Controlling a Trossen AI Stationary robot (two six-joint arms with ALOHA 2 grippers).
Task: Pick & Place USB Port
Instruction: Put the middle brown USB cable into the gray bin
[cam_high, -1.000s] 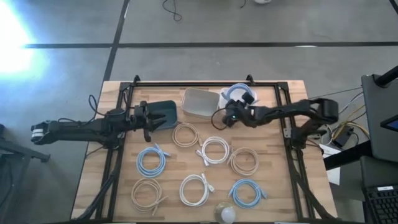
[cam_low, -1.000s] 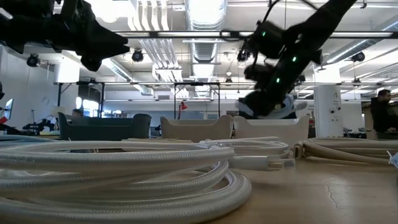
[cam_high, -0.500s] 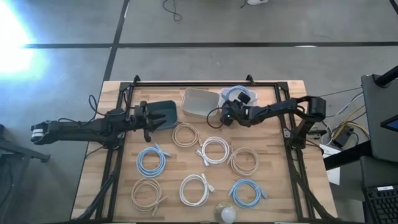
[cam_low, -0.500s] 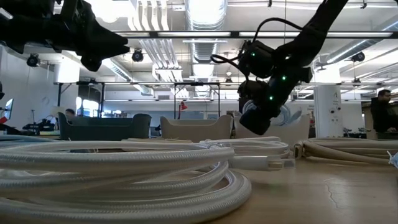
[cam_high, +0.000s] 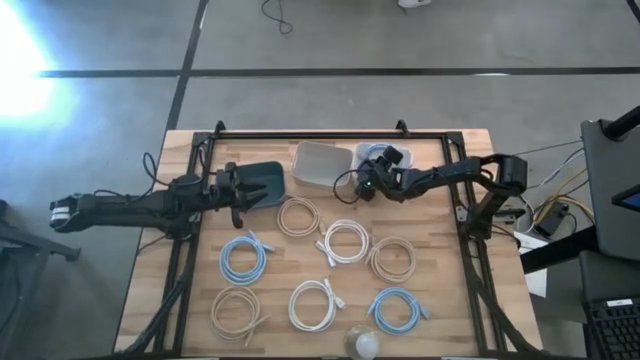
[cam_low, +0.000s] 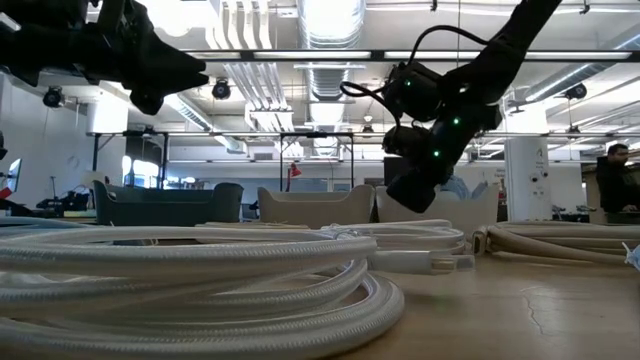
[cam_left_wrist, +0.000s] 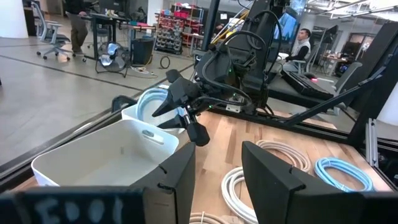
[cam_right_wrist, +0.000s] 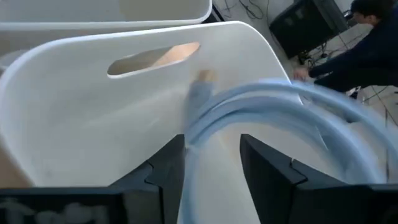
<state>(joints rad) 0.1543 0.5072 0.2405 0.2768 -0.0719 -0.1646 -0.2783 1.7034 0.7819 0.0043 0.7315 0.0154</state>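
The right gripper's (cam_high: 372, 172) fingers stand apart, with nothing between them, as its wrist view shows. They hang just above the rim of the white bin (cam_right_wrist: 93, 106), pointing down into it. Inside that bin lies a coiled light-blue USB cable (cam_right_wrist: 280, 118), curving past the fingertips; it looks free of them, though the blur makes this hard to swear to. In the high view the same white bin (cam_high: 371, 153) sits at the table's far edge, and the right arm reaches to it from the right side of the table.

Just beside the white bin, toward the left arm, stands a light-grey bin (cam_high: 322, 162). Farther the same way, the left gripper (cam_high: 238, 188) hovers over a dark tray (cam_high: 265, 180), fingers parted and empty.

Nearer the front edge than the white bin, the wooden table (cam_high: 450, 300) holds more coils: white, beige and blue cables (cam_high: 346, 240) laid separately in rows.
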